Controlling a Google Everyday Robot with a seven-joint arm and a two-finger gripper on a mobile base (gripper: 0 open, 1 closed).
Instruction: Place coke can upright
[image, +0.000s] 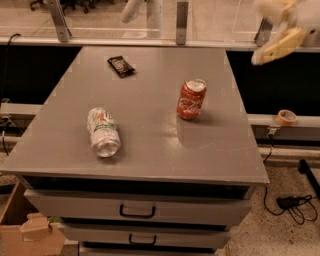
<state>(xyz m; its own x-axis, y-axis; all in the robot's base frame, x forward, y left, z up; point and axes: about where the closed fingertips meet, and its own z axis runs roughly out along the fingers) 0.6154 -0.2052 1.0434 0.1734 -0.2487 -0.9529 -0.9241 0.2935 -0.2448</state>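
Observation:
The coke can (191, 99), red with white script and a silver top, stands upright and slightly dented on the right half of the grey table (150, 145). My gripper (276, 27) is open and empty, raised high at the top right, well above and to the right of the can and past the table's right edge. Its pale fingers (278, 46) are spread apart and blurred.
A silver-white can with a green and orange label (103, 131) lies on its side at the left front. A dark snack packet (121, 65) lies at the back. An orange tape roll (286, 117) sits on the ledge at the right. Drawers are below the tabletop.

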